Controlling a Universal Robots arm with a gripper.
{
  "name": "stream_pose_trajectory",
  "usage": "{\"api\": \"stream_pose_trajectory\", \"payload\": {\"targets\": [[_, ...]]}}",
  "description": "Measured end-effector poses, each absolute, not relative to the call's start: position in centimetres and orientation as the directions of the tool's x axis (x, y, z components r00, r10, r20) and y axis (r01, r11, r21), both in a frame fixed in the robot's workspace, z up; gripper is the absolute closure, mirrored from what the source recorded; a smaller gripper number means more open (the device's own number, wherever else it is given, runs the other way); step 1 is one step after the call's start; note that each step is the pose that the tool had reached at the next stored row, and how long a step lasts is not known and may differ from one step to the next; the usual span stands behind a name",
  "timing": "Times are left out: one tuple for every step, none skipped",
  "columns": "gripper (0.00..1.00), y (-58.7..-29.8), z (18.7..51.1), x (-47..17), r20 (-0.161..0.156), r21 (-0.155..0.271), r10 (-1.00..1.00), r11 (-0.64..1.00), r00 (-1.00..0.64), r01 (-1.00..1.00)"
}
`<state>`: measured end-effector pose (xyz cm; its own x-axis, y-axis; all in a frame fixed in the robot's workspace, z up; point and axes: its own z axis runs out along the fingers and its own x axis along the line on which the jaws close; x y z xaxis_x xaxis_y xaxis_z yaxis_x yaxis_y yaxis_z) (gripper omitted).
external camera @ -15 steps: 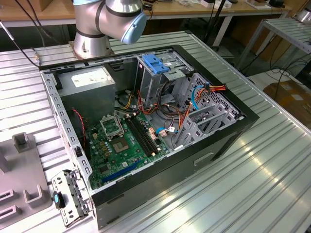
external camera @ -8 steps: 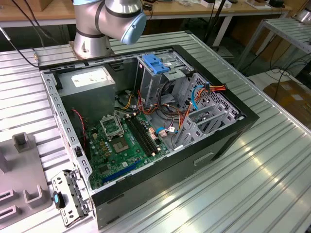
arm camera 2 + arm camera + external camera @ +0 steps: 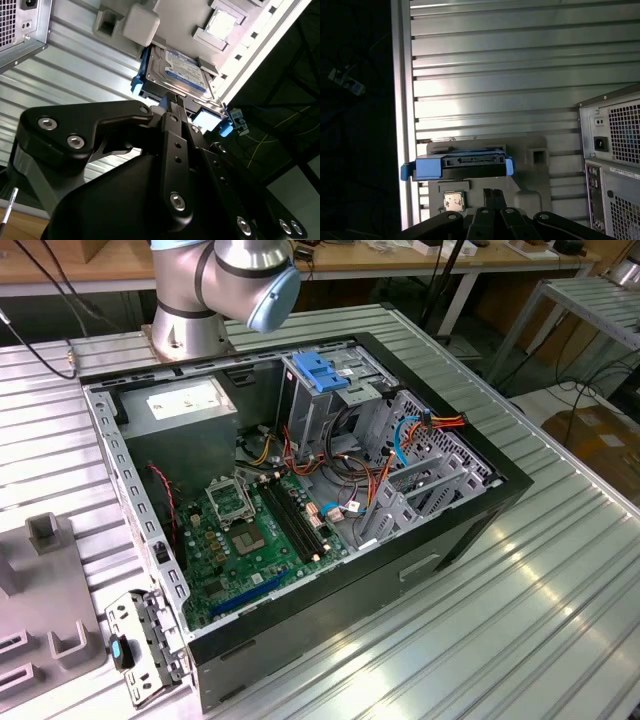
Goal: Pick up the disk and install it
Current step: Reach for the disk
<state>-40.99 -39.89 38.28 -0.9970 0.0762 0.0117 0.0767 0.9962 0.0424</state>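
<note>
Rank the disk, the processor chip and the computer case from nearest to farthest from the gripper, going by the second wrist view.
1. The disk, right in front of the gripper.
2. The processor chip, in the grey tray beyond the disk.
3. The computer case, off across the ribbed table.

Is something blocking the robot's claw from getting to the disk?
No, nothing visible is in the way. In the second wrist view the gripper is right at the near edge of the disk, which stands upright in a grey holder.

Silver arm (image 3: 190, 285) with pale-blue joint cap (image 3: 272, 295); black tool (image 3: 172, 106) with silver screws.
</note>
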Motion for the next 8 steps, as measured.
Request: {"api": "stream_pose_trajectory", "payload": {"targets": [[0.89,-39.9,38.3,-41.3,0.012,0.042,0.076,0.996,-0.997,0.077],[0.89,-39.9,38.3,-41.6,0.012,0.042,0.076,0.996,-0.997,0.077],[0.89,-39.8,38.3,-42.3,0.013,0.042,0.076,0.996,-0.997,0.077],[0.89,-39.7,38.3,-42.7,0.013,0.042,0.076,0.996,-0.997,0.077],[0.89,-39.7,38.3,-43.0,0.014,0.042,0.076,0.996,-0.997,0.077],[0.89,-39.6,38.3,-43.4,0.014,0.042,0.076,0.996,-0.997,0.077],[0.89,-39.6,38.3,-43.7,0.013,0.042,0.076,0.996,-0.997,0.077],[0.89,-39.5,38.2,-44.1,0.014,0.042,0.077,0.996,-0.997,0.077]]}}
